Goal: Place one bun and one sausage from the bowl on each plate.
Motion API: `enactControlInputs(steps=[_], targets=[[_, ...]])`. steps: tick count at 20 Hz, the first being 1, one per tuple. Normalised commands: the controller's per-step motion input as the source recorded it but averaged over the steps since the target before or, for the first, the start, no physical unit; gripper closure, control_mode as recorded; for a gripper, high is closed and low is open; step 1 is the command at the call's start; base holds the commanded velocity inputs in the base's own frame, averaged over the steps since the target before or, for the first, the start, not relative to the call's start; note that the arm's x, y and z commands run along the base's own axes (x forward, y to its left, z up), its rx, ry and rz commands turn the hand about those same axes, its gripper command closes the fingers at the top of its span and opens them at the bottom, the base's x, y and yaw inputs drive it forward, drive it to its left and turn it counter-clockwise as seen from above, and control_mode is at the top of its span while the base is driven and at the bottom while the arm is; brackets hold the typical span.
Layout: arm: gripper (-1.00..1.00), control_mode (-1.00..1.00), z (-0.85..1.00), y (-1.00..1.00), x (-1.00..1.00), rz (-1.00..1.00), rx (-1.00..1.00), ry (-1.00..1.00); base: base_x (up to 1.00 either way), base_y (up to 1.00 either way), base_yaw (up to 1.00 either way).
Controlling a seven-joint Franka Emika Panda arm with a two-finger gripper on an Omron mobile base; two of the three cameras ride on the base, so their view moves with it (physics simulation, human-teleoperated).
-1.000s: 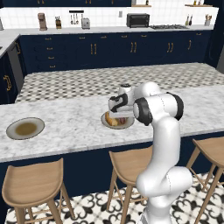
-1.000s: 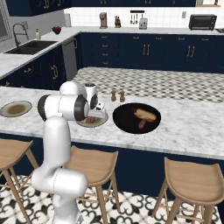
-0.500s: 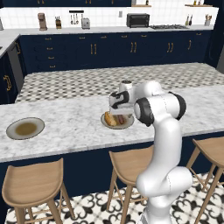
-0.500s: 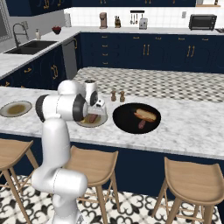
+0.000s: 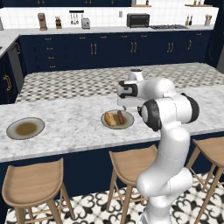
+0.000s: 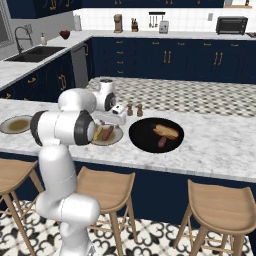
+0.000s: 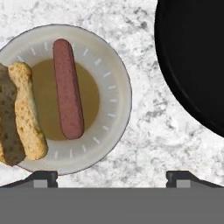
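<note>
Two dark fingertips of the gripper (image 7: 112, 177) stand far apart at the bottom of the hand view, jaws wide and holding nothing. The gripper hangs above a grey plate (image 7: 116, 74) with a brownish centre, touching neither the plate nor the food. On this plate lie a reddish-brown sausage (image 7: 68, 89) and, just beside it, a golden bun (image 7: 27, 110); the two run roughly parallel. The black bowl (image 7: 192, 57) sits close beside the plate, with a strip of bare counter between them.

From the right base view, the bowl (image 6: 142, 141) holds another bun (image 6: 166, 131) and another sausage (image 6: 162, 142). A second grey plate (image 5: 25, 128) rests well apart, farther along the white marble counter (image 5: 74, 124), with nothing on it.

Wooden stools (image 5: 31, 183) stand under the counter's edge. Behind it, the floor carries a grey patterned tile. Navy cabinets with brass handles line the back wall, where a toaster oven (image 5: 138, 19) sits. No writing or labels can be read.
</note>
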Motion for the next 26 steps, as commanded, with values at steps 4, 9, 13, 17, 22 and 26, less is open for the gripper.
enactControlInputs(steps=[4,9,13,17,22,26], targets=[[-1.00,-1.00,0.12,-0.77,-0.24,-0.27,0.01,0.00,0.00,0.00,0.00],[-1.00,-1.00,0.20,-0.66,0.00,-0.28,0.00,0.00,0.00,0.00,0.00],[-1.00,-1.00,0.08,-0.47,0.01,-0.45,0.00,0.00,0.00,0.00,0.00],[-1.00,-1.00,0.00,-0.31,0.00,-0.67,0.06,0.00,0.00,0.00,0.00],[-1.00,-1.00,0.00,-0.04,0.13,-0.74,0.07,0.00,0.00,0.00,0.00],[-1.00,-1.00,0.00,-0.03,0.33,-0.69,0.07,-0.03,0.00,0.00,0.00]])
